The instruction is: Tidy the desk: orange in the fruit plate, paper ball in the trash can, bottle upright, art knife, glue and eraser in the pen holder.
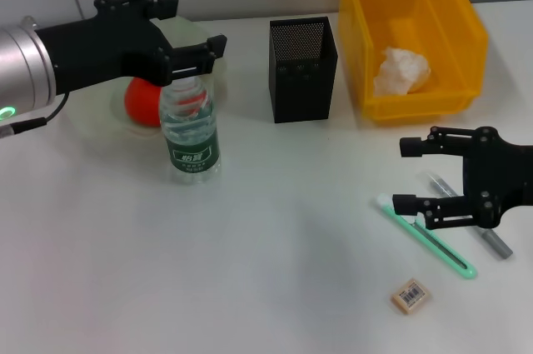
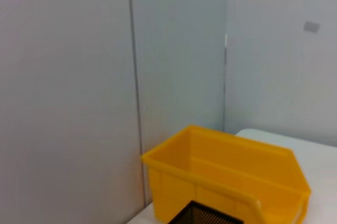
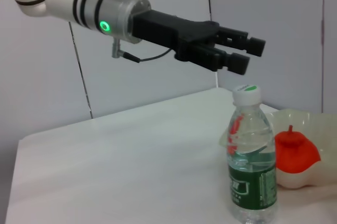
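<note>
bottle (image 1: 191, 131) clear ribbed plastic, upright | left end effector (image 1: 193, 35) spread above | right end effector (image 1: 405, 174) spread

The clear bottle (image 1: 191, 129) stands upright at left, just in front of the pale fruit plate (image 1: 93, 117) holding the orange (image 1: 141, 102). The black mesh pen holder (image 1: 303, 70) stands mid-far; right of it, the yellow trash can (image 1: 454, 25) contains the paper ball (image 1: 401, 70). The beige eraser (image 1: 410, 295) lies near right.

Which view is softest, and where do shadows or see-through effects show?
Left wrist view: softest, the trash can edges smeared. Head view: even light, a faint shadow beside the pen holder. Right wrist view: the orange shows red through the clear bottle.
</note>
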Robot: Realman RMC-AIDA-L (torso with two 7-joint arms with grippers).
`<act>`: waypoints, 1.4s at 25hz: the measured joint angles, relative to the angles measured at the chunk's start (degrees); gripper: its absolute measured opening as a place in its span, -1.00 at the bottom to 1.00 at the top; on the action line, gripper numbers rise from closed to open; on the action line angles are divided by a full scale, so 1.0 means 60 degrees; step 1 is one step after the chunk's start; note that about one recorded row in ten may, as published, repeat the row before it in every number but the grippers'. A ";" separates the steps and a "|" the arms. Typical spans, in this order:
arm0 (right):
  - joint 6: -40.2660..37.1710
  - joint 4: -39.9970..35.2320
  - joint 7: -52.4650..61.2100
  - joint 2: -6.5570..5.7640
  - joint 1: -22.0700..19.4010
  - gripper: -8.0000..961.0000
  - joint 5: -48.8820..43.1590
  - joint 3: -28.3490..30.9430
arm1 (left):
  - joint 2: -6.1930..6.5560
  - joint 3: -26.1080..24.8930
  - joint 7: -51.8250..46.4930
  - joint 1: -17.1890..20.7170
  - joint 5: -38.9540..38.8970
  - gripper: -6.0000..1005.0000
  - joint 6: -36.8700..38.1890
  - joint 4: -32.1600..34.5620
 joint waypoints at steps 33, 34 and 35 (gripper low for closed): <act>0.1106 -0.0252 0.2209 -0.0310 0.0665 0.72 -0.1646 0.0685 | -0.0003 -0.1089 0.4923 -0.0694 -0.3917 0.61 0.4629 -0.3987; 0.1110 -0.0284 0.2369 -0.0309 0.0762 0.72 -0.1782 0.0683 | -0.0004 -0.1114 0.5074 -0.0784 -0.3918 0.61 0.4648 -0.4220; 0.1120 -0.0473 0.2803 -0.0263 0.0989 0.72 -0.2140 0.0648 | -0.0002 -0.1172 0.5307 -0.0960 -0.3895 0.61 0.4659 -0.4693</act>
